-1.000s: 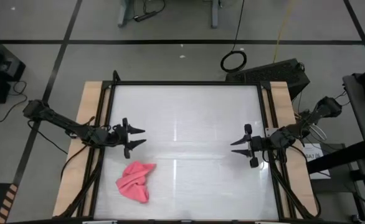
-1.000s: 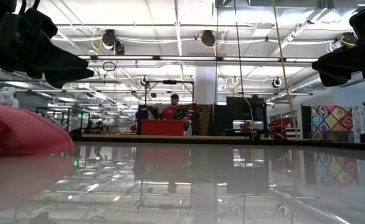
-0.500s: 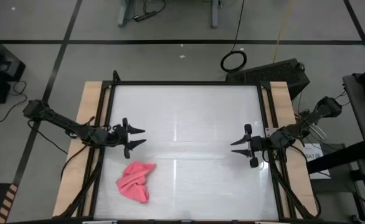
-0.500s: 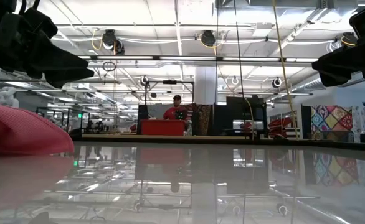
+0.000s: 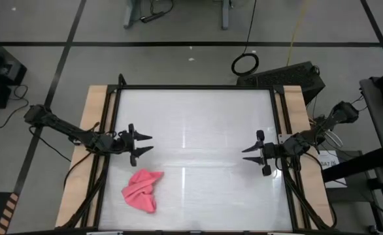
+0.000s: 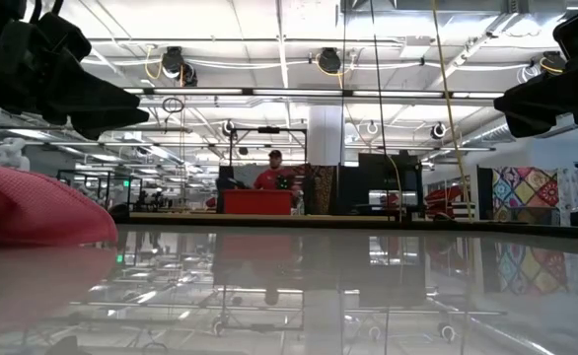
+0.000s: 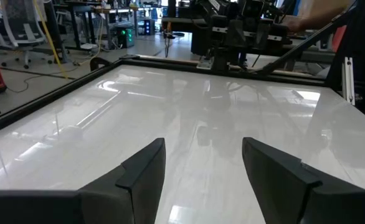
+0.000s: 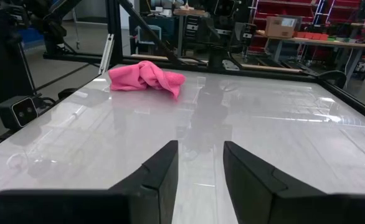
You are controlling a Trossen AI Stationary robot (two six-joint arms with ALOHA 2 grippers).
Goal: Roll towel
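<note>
- While the towel (image 5: 142, 190) lies crumpled and unrolled on the table (image 5: 198, 117), near its front-left corner, the step in hand reads as the very start: nothing is gripped, and the cloth is neither spread nor rolled.
- Left gripper (image 5: 144, 144): nearest to the towel, hovering above the table just behind the cloth, apart from it; fingers spread open, holding nothing. Its wrist view shows the two dark fingers (image 7: 144, 171) parted over bare tabletop, with no towel in sight.
- Right gripper (image 5: 249, 154): well apart from the towel, over the right side of the table; fingers likewise parted and empty.
- Next move, as a judgement: the left gripper would need to turn toward the front edge and descend on a towel edge; the bunched folds probably call for flattening before any rolling can begin.
- Low view: shows the towel (image 6: 33, 207) as a soft mound resting on the glossy surface at far left, which confirms its height; the overhead view gives only its outline.
- Right wrist view: shows the towel (image 8: 146, 78) across the table, folds twisted together.
- Far background, low view only: a person (image 6: 272, 176) in red at a workstation beyond the table.
</note>
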